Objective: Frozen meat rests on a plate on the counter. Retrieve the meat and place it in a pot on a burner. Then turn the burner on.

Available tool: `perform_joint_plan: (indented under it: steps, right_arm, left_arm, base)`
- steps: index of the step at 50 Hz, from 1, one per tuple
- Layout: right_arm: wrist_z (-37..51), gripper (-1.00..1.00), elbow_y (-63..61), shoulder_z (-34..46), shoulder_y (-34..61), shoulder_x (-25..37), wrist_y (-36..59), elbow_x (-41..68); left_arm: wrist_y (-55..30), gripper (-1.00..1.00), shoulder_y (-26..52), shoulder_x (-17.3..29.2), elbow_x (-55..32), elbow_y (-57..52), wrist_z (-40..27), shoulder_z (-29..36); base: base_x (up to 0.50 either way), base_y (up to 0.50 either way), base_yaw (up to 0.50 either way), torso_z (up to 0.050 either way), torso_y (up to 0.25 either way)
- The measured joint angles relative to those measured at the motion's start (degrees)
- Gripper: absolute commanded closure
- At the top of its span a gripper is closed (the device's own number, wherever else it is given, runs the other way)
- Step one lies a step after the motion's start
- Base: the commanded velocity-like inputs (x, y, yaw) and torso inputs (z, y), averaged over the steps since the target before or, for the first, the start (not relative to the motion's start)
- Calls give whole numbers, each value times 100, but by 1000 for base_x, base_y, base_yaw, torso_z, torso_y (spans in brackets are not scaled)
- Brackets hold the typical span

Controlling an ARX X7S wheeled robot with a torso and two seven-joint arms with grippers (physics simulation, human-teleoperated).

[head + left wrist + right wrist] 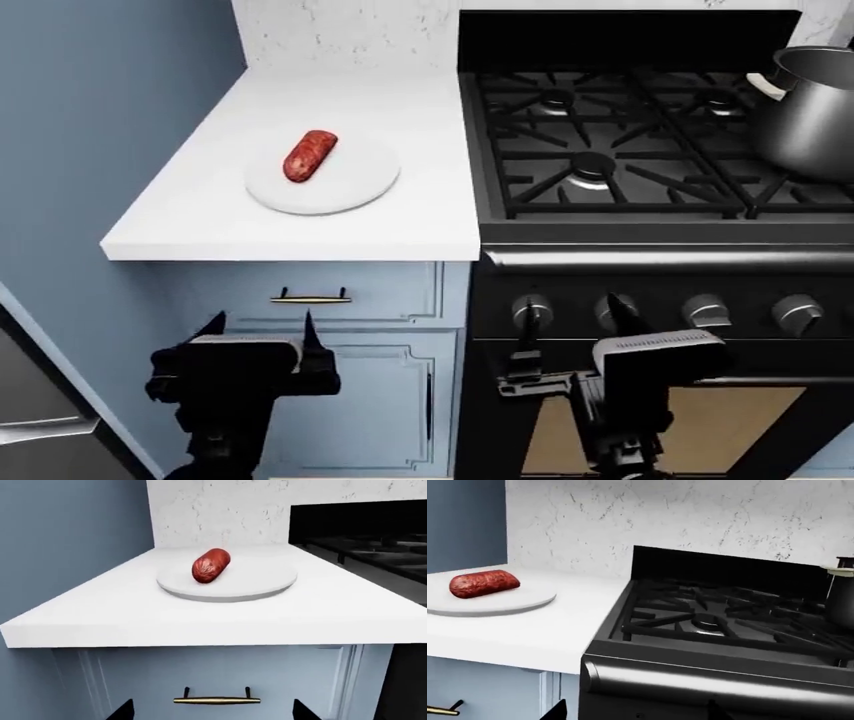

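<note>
Meat (pixel 310 156) lies on the white plate (pixel 358 185) on the surface (pixel 400 110), left of the stove. Pot (pixel 814 115) sits on the stove's right side, over a burner. Left tool (pixel 262 327) and right tool (pixel 577 312) both hang low in front of the cabinets and the stove respectively, spread wide, gripping nothing.

White counter (pixel 400 215) over light blue cabinets, w/ round white plate (pixel 350 190) directly on it, near front edge. Meat (pixel 310 156) lies on plate, left of ctr. Stove butts against counter's right side.
</note>
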State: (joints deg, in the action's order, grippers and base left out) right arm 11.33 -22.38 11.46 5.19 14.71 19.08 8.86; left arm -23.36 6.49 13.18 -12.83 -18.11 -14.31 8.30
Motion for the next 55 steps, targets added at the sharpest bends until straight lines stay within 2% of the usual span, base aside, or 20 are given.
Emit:
perform_joint_plan:
  steps: [11, 21, 28, 34, 41, 55]
  right_arm:
    - [-330, -100, -1229, -306, 892, 312, 1991, 931]
    - [-268, -100, -2274, -1114, 1975, 291, 4531, 2281]
    - [865, -100, -2425, -1635, 2818, 577, 5805, 4249]
    - [2045, -100, -2266, -1827, 3395, 891, 6298, 5873]
    - [3075, -100, -2074, -1900, 3831, 1190, 6477, 7216]
    - [4038, -100, -1842, -1762, 4317, 1515, 6442, 8478]
  left_arm:
    - [-2040, -100, 866, 382, -913, -1141, 181, -327]
    - [-3628, -100, 1656, 510, -1734, -1775, 145, -814]
    - [-4493, -100, 2105, 543, -2244, -2155, 93, -1167]
    - [-4948, -100, 2369, 565, -2544, -2336, 81, -1347]
    - [-5248, -100, 2593, 600, -2748, -2418, 72, -1420]
    - [-5618, -100, 2831, 634, -3017, -2489, 11, -1490]
  base:
    - [0, 0, 0, 50, 0]
    - [0, 0, 0, 35, 0]
    - [0, 0, 0, 0, 0]
    - [0, 0, 0, 0, 0]
    - [50, 0, 0, 0, 0]
    - [491, 0, 0, 0, 0]
